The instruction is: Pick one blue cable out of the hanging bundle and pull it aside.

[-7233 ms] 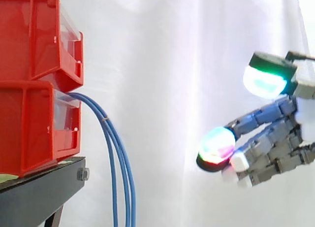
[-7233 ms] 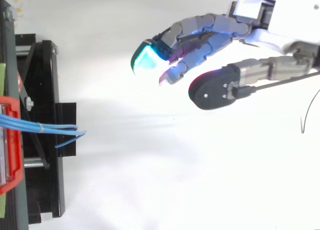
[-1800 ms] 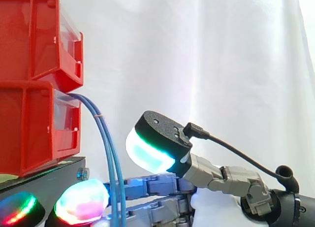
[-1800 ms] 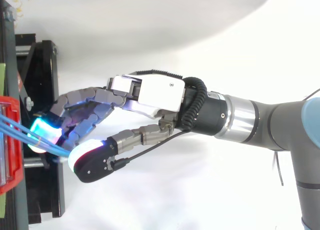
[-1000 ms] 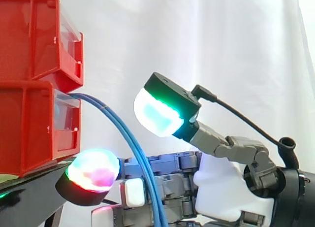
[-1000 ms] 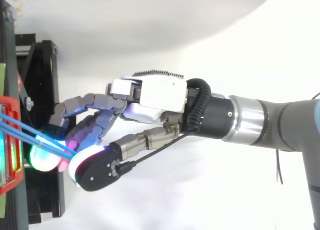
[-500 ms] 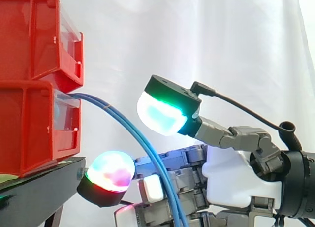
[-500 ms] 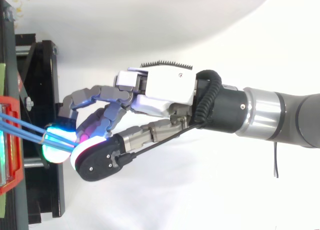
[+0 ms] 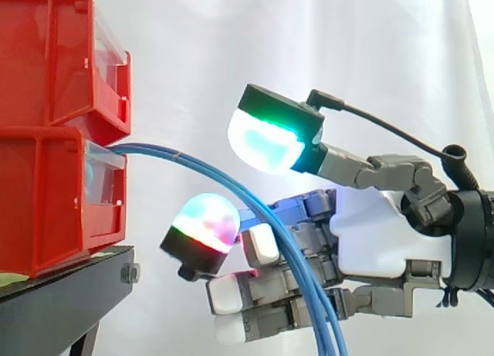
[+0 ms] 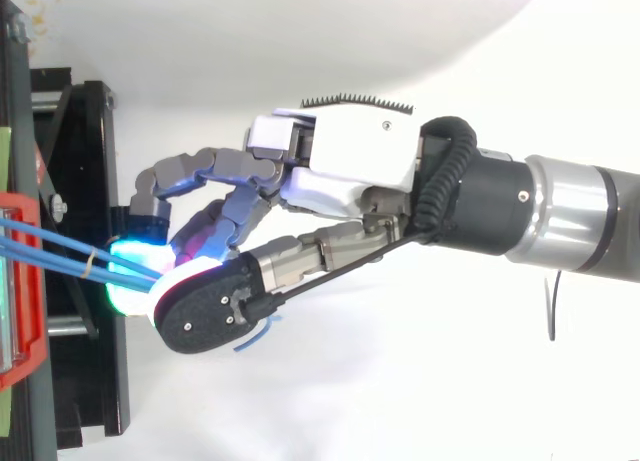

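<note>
The blue cables (image 9: 224, 177) leave the lower red bin (image 9: 46, 201) and arc rightwards and down across my hand (image 9: 386, 232). The hand's fingers are curled, and the cables pass between them and the thumb, whose green-glowing pad (image 9: 266, 144) stands above. In the top view the cables (image 10: 60, 243) run taut from the bin at the left edge into the hand (image 10: 350, 171), under the black back of the thumb tip. A loose blue cable end (image 10: 255, 336) shows beyond it. The whole bundle appears drawn along together; a small tie binds it near the bin.
A second red bin (image 9: 54, 55) is stacked on the lower one, both on the black stand (image 9: 62, 302), whose frame (image 10: 80, 161) lies along the left of the top view. A white curtain hangs behind. The arm comes in from the right.
The hand reached from the far right to the hanging cables, curled round them, and over the last second has drawn back to the right and up, bending the bundle away from the stand.
</note>
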Controlling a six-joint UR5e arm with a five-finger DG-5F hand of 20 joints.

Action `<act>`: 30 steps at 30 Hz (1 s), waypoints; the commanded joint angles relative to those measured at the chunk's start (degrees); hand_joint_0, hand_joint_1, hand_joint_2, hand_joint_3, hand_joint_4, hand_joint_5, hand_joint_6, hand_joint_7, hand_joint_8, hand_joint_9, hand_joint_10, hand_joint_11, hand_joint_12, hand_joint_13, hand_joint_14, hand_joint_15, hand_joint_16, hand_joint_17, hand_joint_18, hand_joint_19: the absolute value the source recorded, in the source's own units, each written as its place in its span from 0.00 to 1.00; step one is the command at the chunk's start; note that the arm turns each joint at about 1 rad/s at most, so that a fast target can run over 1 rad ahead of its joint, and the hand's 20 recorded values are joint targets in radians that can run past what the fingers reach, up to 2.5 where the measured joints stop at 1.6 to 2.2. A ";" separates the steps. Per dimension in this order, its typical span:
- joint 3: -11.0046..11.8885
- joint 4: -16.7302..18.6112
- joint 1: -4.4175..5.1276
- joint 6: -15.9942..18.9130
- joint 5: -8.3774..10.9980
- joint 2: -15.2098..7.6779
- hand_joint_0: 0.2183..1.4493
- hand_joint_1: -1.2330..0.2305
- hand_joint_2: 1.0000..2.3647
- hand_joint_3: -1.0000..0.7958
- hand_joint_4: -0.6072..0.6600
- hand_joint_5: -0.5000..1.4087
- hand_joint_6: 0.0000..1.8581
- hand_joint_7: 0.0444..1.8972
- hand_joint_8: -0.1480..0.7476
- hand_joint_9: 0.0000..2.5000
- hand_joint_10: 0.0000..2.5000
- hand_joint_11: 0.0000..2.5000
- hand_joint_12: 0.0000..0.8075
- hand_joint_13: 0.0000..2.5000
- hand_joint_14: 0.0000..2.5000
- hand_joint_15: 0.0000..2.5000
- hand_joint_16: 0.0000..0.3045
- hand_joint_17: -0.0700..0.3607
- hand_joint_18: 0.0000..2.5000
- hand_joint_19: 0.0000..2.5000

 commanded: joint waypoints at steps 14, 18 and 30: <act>0.00 -1.69 -0.53 0.15 0.29 2.13 0.32 0.30 0.02 0.47 0.59 0.18 0.42 0.49 0.58 0.44 0.01 0.23 0.47 0.37 0.01 0.20 0.15 0.39 0.24 0.20; 0.00 -1.60 -0.62 0.15 0.38 2.13 0.37 0.24 0.02 0.45 0.52 0.17 0.45 0.39 0.56 0.41 0.01 0.25 0.46 0.36 0.01 0.20 0.15 0.40 0.25 0.20; 0.00 -1.60 -0.71 -0.03 0.38 2.13 0.27 0.29 0.00 0.28 0.60 0.16 0.46 0.41 0.57 0.42 0.01 0.25 0.48 0.36 0.01 0.20 0.15 0.41 0.27 0.21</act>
